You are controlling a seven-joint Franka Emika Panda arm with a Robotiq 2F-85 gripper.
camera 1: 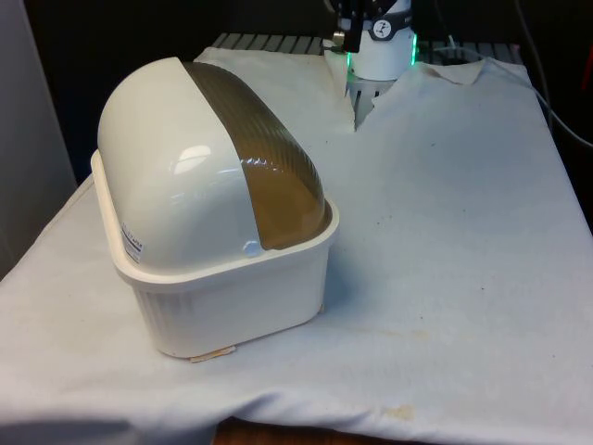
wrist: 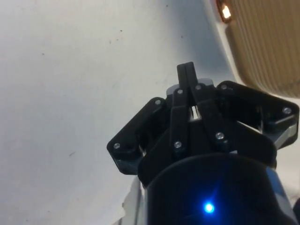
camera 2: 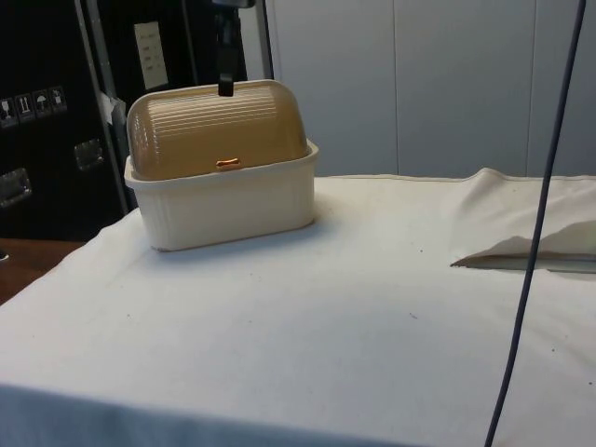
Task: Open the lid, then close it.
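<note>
White cloth covers the table, where a cream plastic bread box (camera 2: 220,177) with a ribbed amber roll-top lid (camera 2: 216,130) sits shut. Above it hangs the black two-finger gripper (wrist: 186,77), fingers pressed together, holding nothing. Opening seems unstarted; next it must reach the small orange handle (camera 2: 227,163). Nothing blocks it.

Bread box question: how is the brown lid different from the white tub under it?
The lid is see-through brown and curved like a dome; the tub is creamy white with straight, upright walls. The lid's ribs run sideways, the tub's run up and down. The lid carries a small orange handle; the tub has none. Both are ribbed and glossy, and the lid sits closed on the tub.
</note>
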